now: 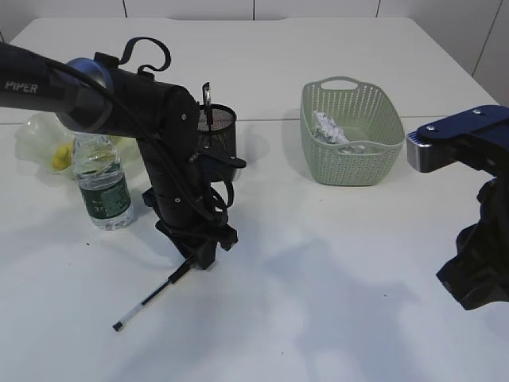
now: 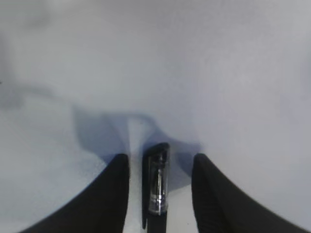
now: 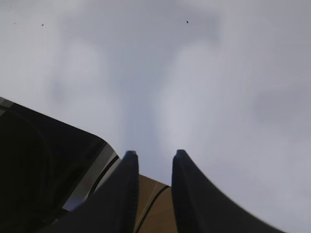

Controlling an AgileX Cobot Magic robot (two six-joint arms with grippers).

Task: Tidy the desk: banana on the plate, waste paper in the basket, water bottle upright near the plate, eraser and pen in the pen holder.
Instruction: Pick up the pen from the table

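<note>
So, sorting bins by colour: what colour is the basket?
Pale green basket, clearest in the exterior view.

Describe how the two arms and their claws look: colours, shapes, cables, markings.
The left arm is black and tubular, marked PIPER in white, with a blue ring and looping black cables. Its claw has two black, finely ribbed fingers. The right arm is black with a blue-and-silver block on top; its claw has curved black fingers.

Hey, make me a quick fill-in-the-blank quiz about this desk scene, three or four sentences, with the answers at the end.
1. The pen lies on the table between the fingers of the ____ gripper.
2. The crumpled paper sits inside the green ____.
3. The water bottle stands ____ beside the plate.
4. The black mesh pen holder stands ____ the left arm.

Answers: left; basket; upright; behind
</note>
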